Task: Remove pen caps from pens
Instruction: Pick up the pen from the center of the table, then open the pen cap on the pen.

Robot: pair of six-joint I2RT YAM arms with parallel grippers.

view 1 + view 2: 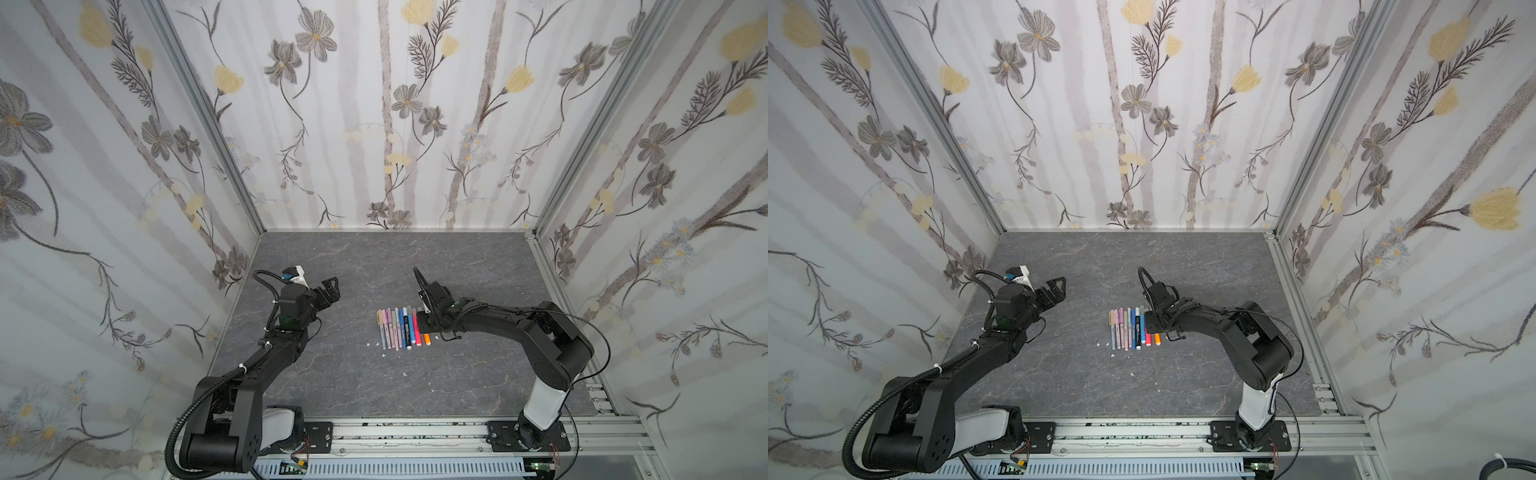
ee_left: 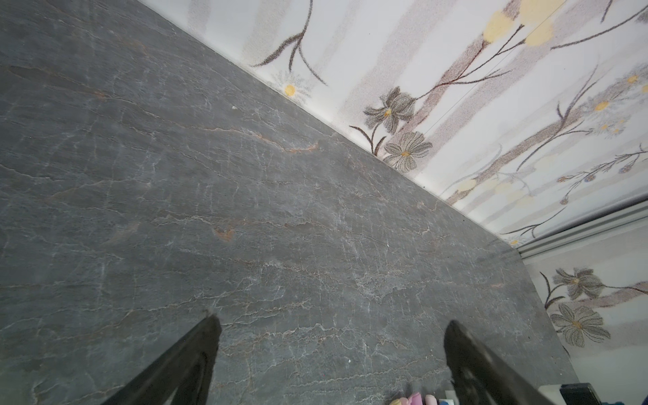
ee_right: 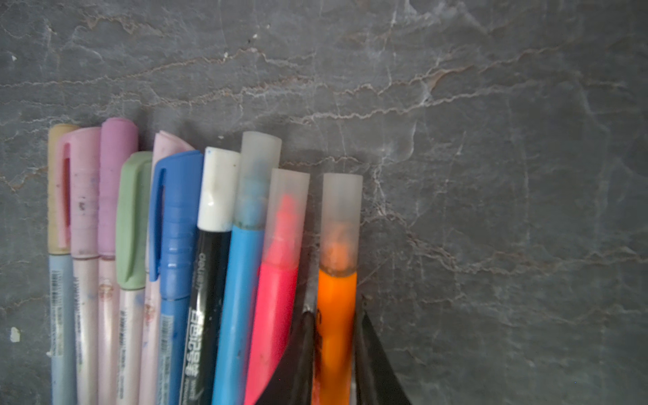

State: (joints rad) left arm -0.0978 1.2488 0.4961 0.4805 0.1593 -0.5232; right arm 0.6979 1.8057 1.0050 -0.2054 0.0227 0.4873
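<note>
Since orange pen (image 3: 336, 298) lies lengthwise between narrow jaws of R gripper (image 3: 335, 312) (clamped? can't tell), its cap (image 3: 342, 210) sticks out beyond them; L gripper (image 2: 332, 319), wide open, hangs well apart from that pen.

Matte black left arm (image 1: 249, 374) with ribbed conduit (image 1: 183, 415), white zip tie (image 1: 242, 368) and tapered left claw (image 1: 333, 289); black right arm (image 1: 519, 328) with a rounded white base link (image 1: 544, 405)
</note>
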